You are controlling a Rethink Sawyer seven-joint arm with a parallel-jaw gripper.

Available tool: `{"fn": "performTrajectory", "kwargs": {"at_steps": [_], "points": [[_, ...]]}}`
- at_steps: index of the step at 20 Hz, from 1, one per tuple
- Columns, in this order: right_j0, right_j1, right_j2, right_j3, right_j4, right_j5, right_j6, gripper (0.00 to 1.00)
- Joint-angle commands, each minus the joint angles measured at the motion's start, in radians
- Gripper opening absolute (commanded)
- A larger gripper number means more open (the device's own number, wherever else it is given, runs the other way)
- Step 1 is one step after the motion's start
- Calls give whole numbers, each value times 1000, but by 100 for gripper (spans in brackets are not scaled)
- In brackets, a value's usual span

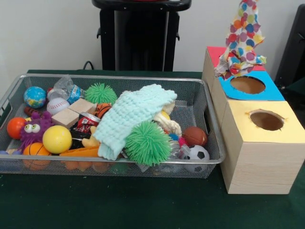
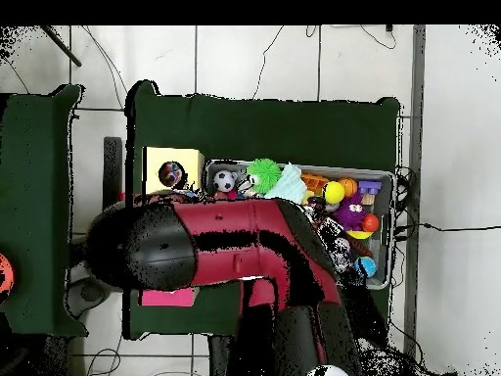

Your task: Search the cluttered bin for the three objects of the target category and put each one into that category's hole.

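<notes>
A floppy soft piece [image 1: 243, 38] with red, blue, yellow and white dots hangs down from the front view's top edge. Its lower end is bunched over the red-topped box [image 1: 214, 53], at the far rim of the blue-topped hole [image 1: 248, 85]. The gripper holding it is above the picture, and in the overhead view my arm [image 2: 235, 250] covers it. The yellow-topped hole [image 1: 267, 120] is nearer the camera and stands open; it also shows in the overhead view [image 2: 171, 174]. The wire-mesh bin [image 1: 119, 78] lies to the left, full of toys. No other patterned piece shows in it.
In the bin a mint knitted cloth [image 1: 133, 114] lies over the middle, with a spiky green ball [image 1: 147, 142], a yellow ball [image 1: 57, 138], a soccer ball [image 1: 196, 155] and wooden blocks [image 1: 74, 112] around it. The black pedestal [image 1: 140, 36] stands behind.
</notes>
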Motion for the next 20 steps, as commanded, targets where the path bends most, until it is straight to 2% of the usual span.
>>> {"fn": "performTrajectory", "kwargs": {"at_steps": [1,7,13,20], "points": [[35,14,-42,15,10,112,173,0],[69,55,-54,-56,-1,136,196,0],[125,90,-87,-79,-3,102,249,0],[156,168,-115,-151,-3,66,236,0]]}}
